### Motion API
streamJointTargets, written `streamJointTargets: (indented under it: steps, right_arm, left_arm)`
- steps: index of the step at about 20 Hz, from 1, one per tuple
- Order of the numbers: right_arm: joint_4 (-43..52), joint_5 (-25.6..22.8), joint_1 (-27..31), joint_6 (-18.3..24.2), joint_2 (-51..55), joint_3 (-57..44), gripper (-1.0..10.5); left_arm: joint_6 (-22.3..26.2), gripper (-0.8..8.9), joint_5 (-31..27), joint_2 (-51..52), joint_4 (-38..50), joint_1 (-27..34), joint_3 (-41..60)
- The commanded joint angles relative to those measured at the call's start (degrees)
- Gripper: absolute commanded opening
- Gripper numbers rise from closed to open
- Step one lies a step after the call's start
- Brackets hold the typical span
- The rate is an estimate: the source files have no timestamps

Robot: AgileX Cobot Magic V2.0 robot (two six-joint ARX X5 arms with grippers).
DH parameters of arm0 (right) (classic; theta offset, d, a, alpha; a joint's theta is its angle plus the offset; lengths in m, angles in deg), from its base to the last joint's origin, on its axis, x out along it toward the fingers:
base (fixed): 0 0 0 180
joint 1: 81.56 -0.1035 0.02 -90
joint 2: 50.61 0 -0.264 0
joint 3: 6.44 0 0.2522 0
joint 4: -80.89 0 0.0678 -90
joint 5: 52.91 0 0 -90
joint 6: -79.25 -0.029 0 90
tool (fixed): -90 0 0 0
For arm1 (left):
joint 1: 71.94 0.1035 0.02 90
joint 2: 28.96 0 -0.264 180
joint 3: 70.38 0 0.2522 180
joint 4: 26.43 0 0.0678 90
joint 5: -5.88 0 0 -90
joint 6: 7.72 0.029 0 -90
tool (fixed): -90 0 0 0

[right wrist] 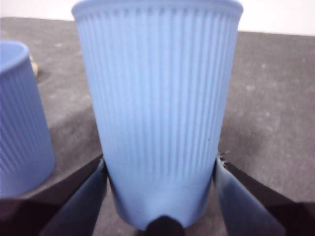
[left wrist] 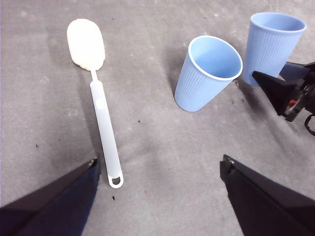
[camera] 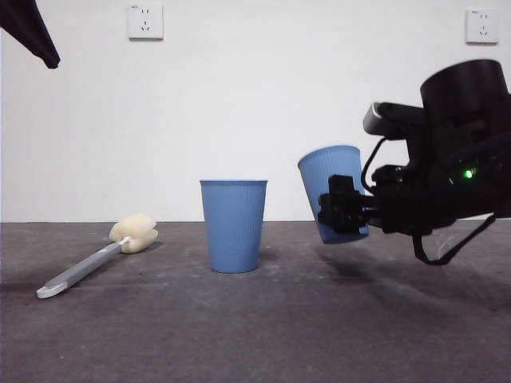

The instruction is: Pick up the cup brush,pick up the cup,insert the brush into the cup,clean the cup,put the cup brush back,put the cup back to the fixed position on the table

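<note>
Right gripper (right wrist: 160,216) clamped on the cup (right wrist: 157,108), jaws pressed to both sides of its base, lifted clear of the table (camera: 319,335).
Right wrist view: ribbed blue wall fills the frame, rim cut at top; the cup's inside isn't visible here. Front view shows it tilted in the air, with the second cup (camera: 233,225) upright on the table beside the gripper. Only the left wrist view shows that cup's empty interior. Cup brush (left wrist: 101,105) lies flat past the second cup, cream sponge head away from the left gripper (left wrist: 157,196), white loop end between its jaws, which stand wide apart above the table, untouching.
</note>
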Motion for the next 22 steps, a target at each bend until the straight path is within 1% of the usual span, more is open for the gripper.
streamJointTargets:
  steps: [1,3,7,9,14,18,21,22]
  right_arm:
    - [1.11,1.09,-0.13,-0.20,-1.68,0.48,-0.1]
    - [1.46,2.49,-0.17,-1.01,-2.67,1.05,-0.1]
    - [1.40,2.56,-0.17,-1.29,-3.54,2.12,-0.1]
    - [0.83,3.56,-0.17,-1.49,-3.54,2.12,-0.1]
    - [-4.02,5.44,-0.17,-1.46,-3.58,2.10,-0.1]
    - [-7.39,5.84,-0.35,-2.97,-3.58,1.79,-0.1]
    - [-10.69,5.79,-0.55,-3.02,-3.56,1.33,-0.1]
    - [-12.39,5.79,-0.55,-3.02,-3.56,1.29,0.1]
  left_arm:
    - [0.92,4.09,-0.07,0.07,0.24,-0.20,0.52]
    - [1.14,4.09,-0.26,0.04,0.26,-0.20,0.52]
    - [1.36,4.09,-0.26,0.04,0.22,-0.20,0.52]
    - [1.36,4.09,-0.26,0.02,0.24,-0.20,0.52]
    - [1.79,4.09,-0.26,0.02,0.22,-0.20,0.52]
    - [2.23,4.09,-0.24,0.02,-0.02,-0.20,0.52]
    - [2.40,4.09,-0.26,0.00,-0.33,-0.20,0.52]
    - [2.43,4.09,-0.26,0.00,-0.37,-0.20,0.52]
